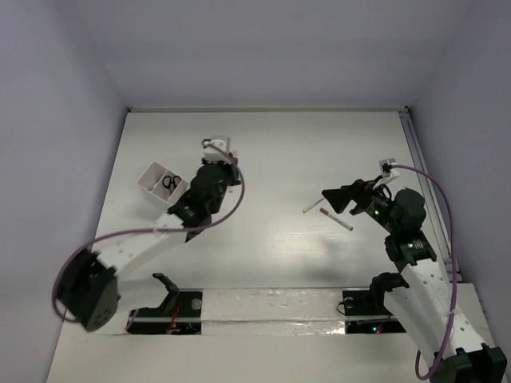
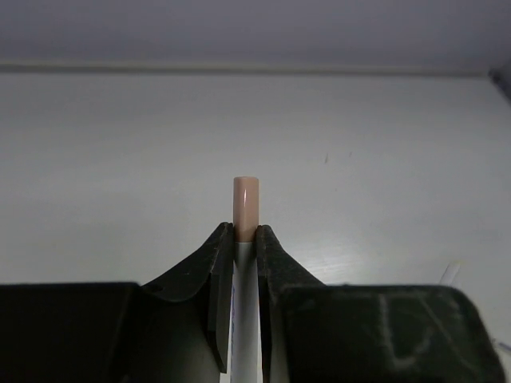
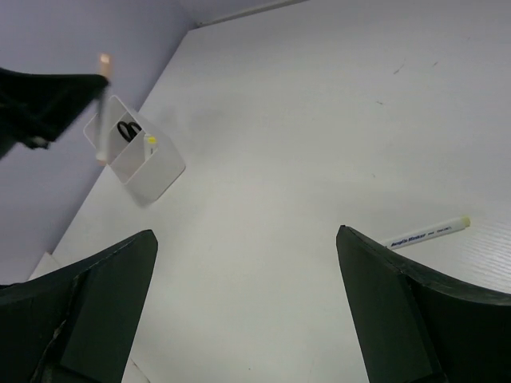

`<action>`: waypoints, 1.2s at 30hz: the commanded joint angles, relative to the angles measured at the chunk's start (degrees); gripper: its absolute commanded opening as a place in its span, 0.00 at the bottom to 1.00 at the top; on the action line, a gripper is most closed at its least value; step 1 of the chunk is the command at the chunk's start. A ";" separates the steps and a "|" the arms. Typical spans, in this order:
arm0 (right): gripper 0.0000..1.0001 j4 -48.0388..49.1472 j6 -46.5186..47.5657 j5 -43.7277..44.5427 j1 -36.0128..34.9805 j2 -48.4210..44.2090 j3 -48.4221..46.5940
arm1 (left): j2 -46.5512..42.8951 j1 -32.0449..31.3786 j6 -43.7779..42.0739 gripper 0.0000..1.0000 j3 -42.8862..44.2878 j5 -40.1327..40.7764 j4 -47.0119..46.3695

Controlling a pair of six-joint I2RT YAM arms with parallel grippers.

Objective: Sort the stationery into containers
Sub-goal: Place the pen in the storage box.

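Note:
My left gripper [image 1: 226,162] is shut on a thin white pen with a pinkish end [image 2: 245,206] and holds it above the table, just right of the white box [image 1: 152,185]. The black-handled scissors [image 1: 170,182] lie in the box. In the right wrist view the box [image 3: 152,171] also holds a yellow-ended pen [image 3: 150,141] beside the scissors [image 3: 126,130]. My right gripper [image 1: 335,197] is open and empty above two pens on the table: one white with a yellow end [image 1: 313,205] and one with a red-brown end [image 1: 337,220]. No eraser blocks are in view.
The table's back edge meets the wall behind the box. A rail [image 1: 415,152] runs along the right side. The arm bases and a taped strip [image 1: 271,307] lie at the near edge.

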State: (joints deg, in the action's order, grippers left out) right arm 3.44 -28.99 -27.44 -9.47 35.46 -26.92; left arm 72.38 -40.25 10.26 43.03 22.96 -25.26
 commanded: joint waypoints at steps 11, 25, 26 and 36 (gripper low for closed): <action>1.00 3.59 -0.98 0.20 -0.37 -1.89 -0.33 | -20.01 14.58 -7.26 0.00 -17.99 5.34 -13.06; 1.00 3.15 -0.80 -0.07 -0.37 -2.07 -0.51 | -7.09 23.29 -16.59 0.00 -17.80 -1.77 -20.79; 1.00 3.15 -0.80 -0.07 -0.37 -2.15 -0.51 | -6.47 23.29 -16.68 0.00 -17.71 -1.95 -21.15; 1.00 2.53 -0.54 -0.16 -0.37 -2.24 -0.86 | -1.19 23.29 -16.50 0.00 -18.94 -0.90 -26.16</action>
State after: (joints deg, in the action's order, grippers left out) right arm 3.86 -29.80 -27.42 -9.47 33.98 -26.89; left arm 70.52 -17.50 -5.61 24.75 21.87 -45.98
